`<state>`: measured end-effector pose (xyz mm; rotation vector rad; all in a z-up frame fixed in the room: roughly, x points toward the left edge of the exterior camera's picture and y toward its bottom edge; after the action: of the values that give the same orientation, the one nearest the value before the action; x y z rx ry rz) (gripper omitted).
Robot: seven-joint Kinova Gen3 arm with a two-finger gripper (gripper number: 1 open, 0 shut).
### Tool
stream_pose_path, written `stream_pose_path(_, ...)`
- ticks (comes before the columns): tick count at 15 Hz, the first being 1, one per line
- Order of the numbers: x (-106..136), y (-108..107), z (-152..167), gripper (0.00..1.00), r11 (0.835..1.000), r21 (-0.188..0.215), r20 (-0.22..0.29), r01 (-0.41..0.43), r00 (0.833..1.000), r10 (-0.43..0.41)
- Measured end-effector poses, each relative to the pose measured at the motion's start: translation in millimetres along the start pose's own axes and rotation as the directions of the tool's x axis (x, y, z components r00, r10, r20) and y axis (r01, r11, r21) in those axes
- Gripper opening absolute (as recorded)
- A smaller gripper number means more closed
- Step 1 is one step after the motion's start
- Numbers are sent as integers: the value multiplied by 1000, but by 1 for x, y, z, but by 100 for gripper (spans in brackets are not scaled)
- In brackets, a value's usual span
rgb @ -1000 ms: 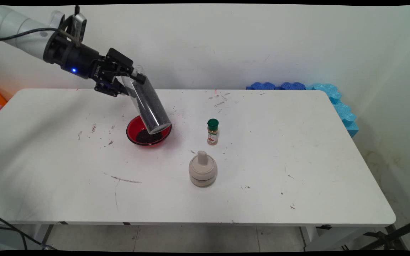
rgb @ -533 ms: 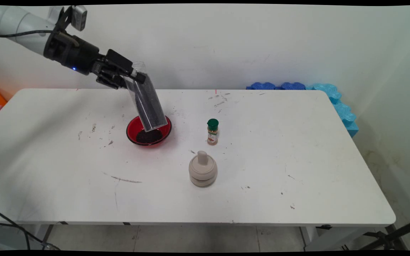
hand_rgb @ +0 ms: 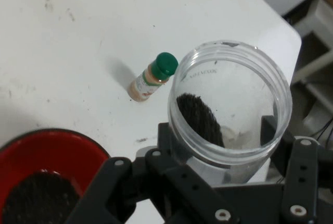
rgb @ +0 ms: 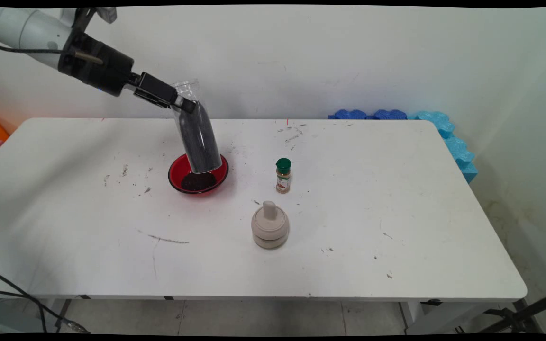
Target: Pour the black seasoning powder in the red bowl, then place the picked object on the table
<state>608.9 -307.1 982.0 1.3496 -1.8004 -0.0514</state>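
In the main view the gripper [rgb: 184, 102] is clamped on the upper part of a clear plastic jar [rgb: 197, 135], just below its open rim, and holds it tilted, mouth up and away from the bowl, closed base low. The jar is dark with a fine black granular fill and hangs directly beneath the fingers, its base over the red bowl [rgb: 176, 166], where a dark heap [rgb: 198, 181] of the same stuff already lies. The jar looks stiff but thin-walled and smooth, probably slippery, and fairly light, its weight shifting as the grains slide; the hold high on the wall near the rim seems sensible. The arm reaches in from the upper left, wrist angled down toward the table [rgb: 396, 213]. A green-capped spice bottle [rgb: 283, 175] stands to the right of the bowl, and a beige lidded pot [rgb: 269, 227] is nearer the front.

In the hand view the jar's mouth [hand_rgb: 229, 104] sits right in front of the linkage, a tongue of black grains [hand_rgb: 200, 120] lying along its inner wall. The fingers press its sides. The bowl [hand_rgb: 78, 148] lies below and to the left; the spice bottle [hand_rgb: 152, 77] is ahead.
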Motion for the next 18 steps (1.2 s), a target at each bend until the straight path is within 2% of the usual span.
stream_pose_path(3,-1,10,2,0,984,5,20,-179,984,179)
stream_pose_path(6,-2,20,3,0,950,5,35,-313,949,312)
stream_pose_path(9,-2,29,4,0,912,6,46,-411,911,410)
stream_pose_path(13,-1,38,4,0,875,16,44,-485,874,484)
stream_pose_path(18,-2,45,4,0,842,17,41,-540,841,539)
